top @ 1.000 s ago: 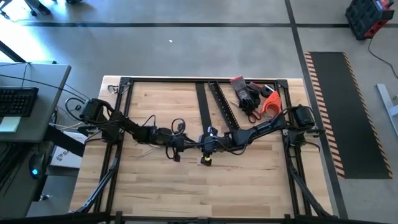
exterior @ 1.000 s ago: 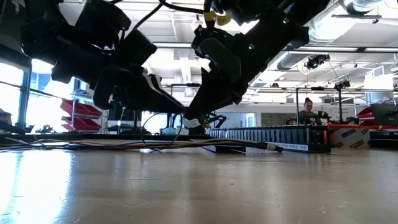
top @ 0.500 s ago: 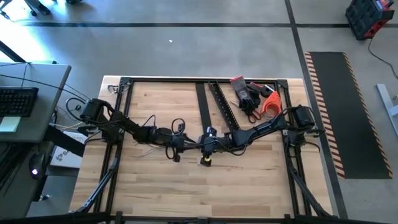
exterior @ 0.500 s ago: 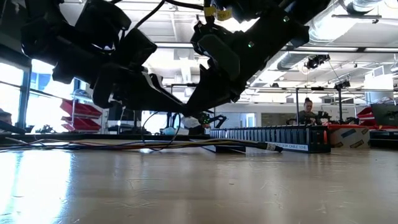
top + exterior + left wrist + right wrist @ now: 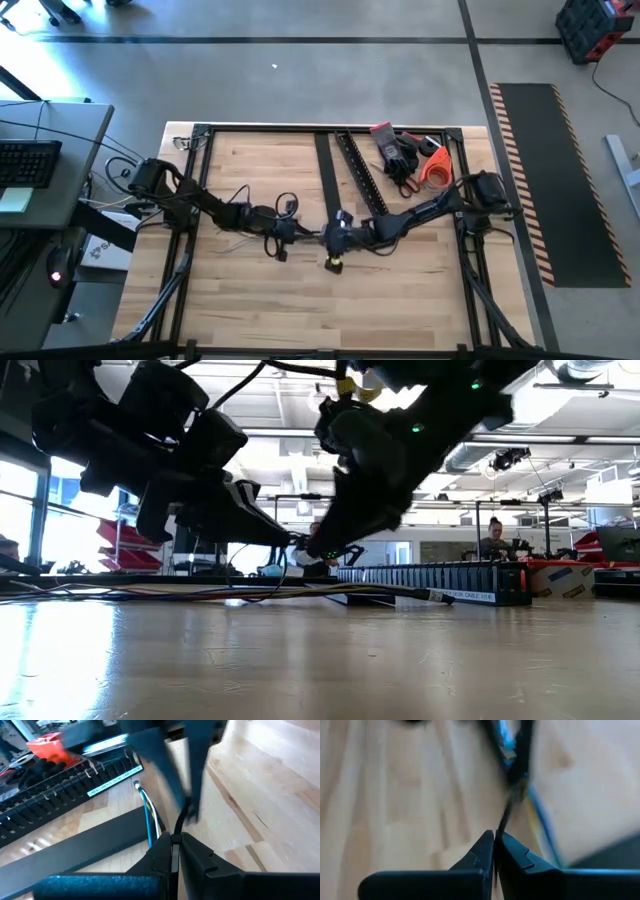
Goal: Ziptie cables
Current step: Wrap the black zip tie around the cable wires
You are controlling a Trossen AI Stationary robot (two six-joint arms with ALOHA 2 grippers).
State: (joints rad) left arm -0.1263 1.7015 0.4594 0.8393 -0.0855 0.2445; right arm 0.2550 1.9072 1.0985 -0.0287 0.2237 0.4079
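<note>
The cables (image 5: 149, 817), thin blue, whitish and dark wires, lie in a loose bunch on the wooden table (image 5: 400, 280), stretched along it in the low view (image 5: 200, 593). My left gripper (image 5: 175, 839) and my right gripper (image 5: 494, 836) meet tip to tip just above them at mid-table (image 5: 314, 236). Both are shut. A thin dark strip (image 5: 184, 822) runs from the left fingertips toward the right gripper's blurred fingers (image 5: 192, 795). Whether it is a tie or a wire I cannot tell. My left gripper pinches the thin dark strip's end (image 5: 177, 833) between its two fingertips, coming slanting down from the table's left. The strip runs on, clear of the table, toward the other gripper. My right gripper pinches a thin dark strip (image 5: 501, 822) at its fingertips, slanting down from the table's right. The strip leads on to the cable bunch (image 5: 517, 775).
A slotted black rail (image 5: 360, 170) and a flat black bar (image 5: 325, 165) lie at the far middle, close beyond the grippers (image 5: 60, 795). Black gloves and an orange-handled tool (image 5: 438, 165) sit at the far right. A person (image 5: 493, 538) sits in the room beyond.
My right arm has swung a little toward the table's near edge, its gripper staying shut at the meeting point with the left gripper. The cables lie as before.
</note>
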